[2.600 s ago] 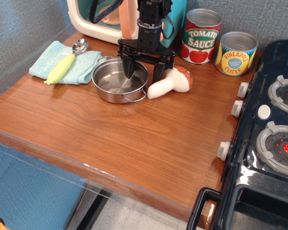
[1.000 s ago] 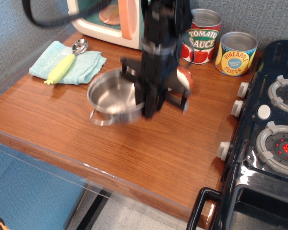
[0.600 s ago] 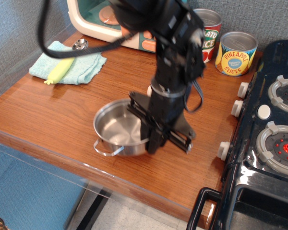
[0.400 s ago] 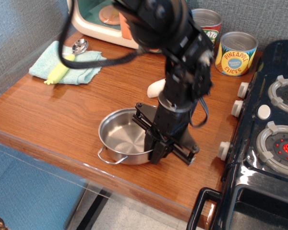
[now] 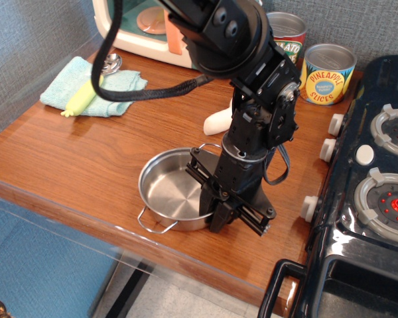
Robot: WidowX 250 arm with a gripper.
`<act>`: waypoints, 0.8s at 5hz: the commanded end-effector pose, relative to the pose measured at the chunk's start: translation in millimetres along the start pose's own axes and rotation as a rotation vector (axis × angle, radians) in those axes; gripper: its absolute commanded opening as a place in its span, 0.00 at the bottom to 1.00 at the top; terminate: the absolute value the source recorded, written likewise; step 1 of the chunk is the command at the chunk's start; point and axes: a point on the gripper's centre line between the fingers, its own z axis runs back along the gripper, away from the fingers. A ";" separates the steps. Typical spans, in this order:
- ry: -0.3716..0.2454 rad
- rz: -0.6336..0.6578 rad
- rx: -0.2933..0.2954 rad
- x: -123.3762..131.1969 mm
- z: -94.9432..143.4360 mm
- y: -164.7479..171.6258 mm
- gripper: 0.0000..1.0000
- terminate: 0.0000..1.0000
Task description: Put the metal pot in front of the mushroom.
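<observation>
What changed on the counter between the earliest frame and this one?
The gripper carried the metal pot from beside the mushroom toward the counter's front edge, still gripping its rim. The mushroom, cans, cloth and spoon stayed put.

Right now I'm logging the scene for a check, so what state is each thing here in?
Pot: upright, empty, near the table's front edge, its right rim held.
Gripper: shut on the pot's rim.
Mushroom: lying behind the pot, mostly hidden by the arm.
Pineapple can: upright.
Tomato can: upright, partly hidden.
Spoon: lying on the cloth.
</observation>
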 end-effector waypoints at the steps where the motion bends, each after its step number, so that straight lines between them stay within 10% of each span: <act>1: -0.177 0.085 -0.088 -6.8 70.7 21.6 1.00 0.00; 4: -0.214 0.106 -0.096 -4.7 87.3 28.0 1.00 0.00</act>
